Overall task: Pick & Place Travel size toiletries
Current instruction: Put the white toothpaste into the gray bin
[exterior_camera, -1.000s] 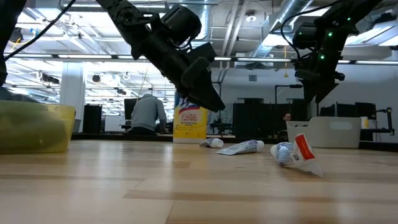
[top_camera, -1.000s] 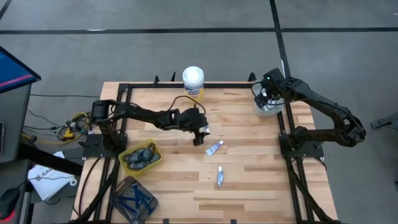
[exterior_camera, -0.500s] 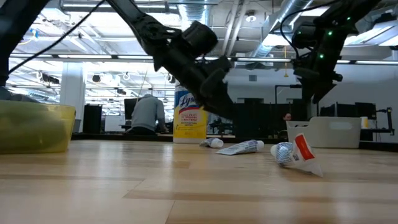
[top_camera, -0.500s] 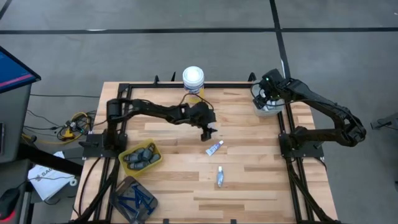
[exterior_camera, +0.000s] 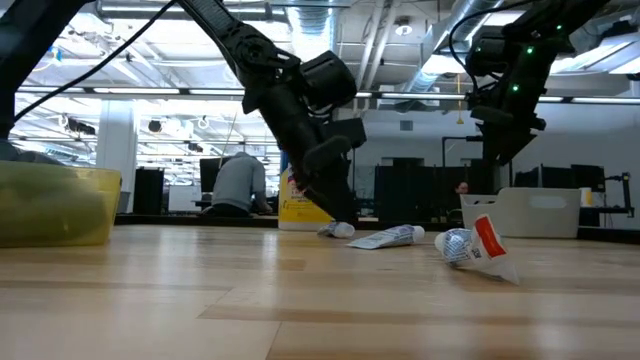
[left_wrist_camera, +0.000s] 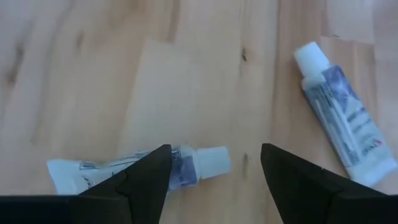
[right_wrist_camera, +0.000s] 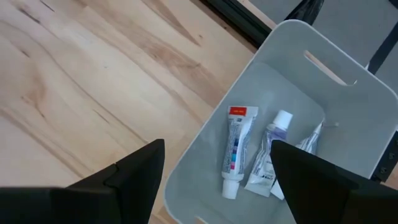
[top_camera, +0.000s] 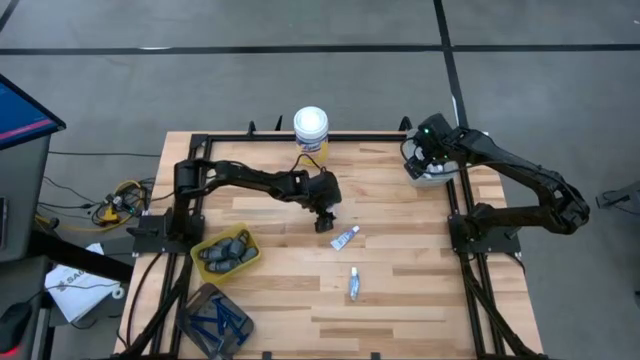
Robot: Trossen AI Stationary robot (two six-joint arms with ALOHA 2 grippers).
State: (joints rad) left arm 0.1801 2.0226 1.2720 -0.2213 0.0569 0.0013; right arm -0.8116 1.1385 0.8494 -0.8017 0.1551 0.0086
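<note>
Looking down from high up, I see my left gripper (top_camera: 327, 219) low over the middle of the wooden table (top_camera: 400, 290), just above a small white tube (top_camera: 343, 237). Its fingers (left_wrist_camera: 146, 180) are spread apart and hold nothing. One finger covers part of that tube in the left wrist view, so I cannot read its print. A second tube (top_camera: 354, 284) lies apart from it, nearer the front edge. From the low camera the arm hides part of the tall yellow can (top_camera: 311, 132) at the back of the table.

My right gripper (top_camera: 424, 152) hangs over the white bin (top_camera: 428, 176) at the right back corner. Its fingers (right_wrist_camera: 134, 177) are wide apart with nothing between them. Three tubes (right_wrist_camera: 235, 150) lie inside the bin, and the bin's far edge is cut off in the right wrist view.

The yellow tray (top_camera: 203, 248) on the left holds chunky grey things (top_camera: 226, 252), all piled up, so I cannot count them. A dark tray (top_camera: 190, 307) at the front corner holds thin blue sticks (top_camera: 218, 322), hard to make out.

A person (exterior_camera: 236, 184) shows far off in the room behind.
</note>
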